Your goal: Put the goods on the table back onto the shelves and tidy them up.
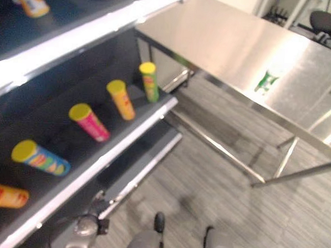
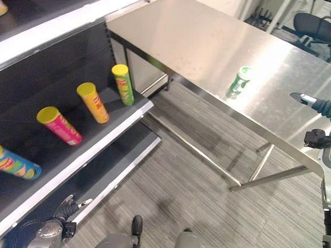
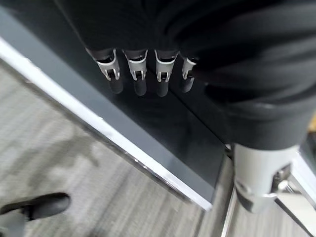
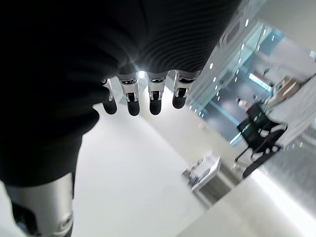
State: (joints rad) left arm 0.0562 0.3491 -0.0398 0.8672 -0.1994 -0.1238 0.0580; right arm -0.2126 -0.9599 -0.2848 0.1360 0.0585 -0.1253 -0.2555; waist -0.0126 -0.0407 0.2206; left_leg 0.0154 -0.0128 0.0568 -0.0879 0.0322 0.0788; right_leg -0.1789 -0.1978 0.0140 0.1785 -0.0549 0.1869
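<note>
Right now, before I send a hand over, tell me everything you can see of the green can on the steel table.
The green can is a slim cylinder, green and white along its side, with a pale top end. It stands upright and alone on the steel table, toward the table's near edge and right of its middle, in a bright patch of glare. Only the tabletop touches it. Neither hand is on it; the right hand is open. Its print cannot be made out.

Six tall cans (image 1: 89, 121) on the shelves (image 1: 120, 149), one bottle (image 2: 239, 81) on the table (image 2: 192, 42)
</note>
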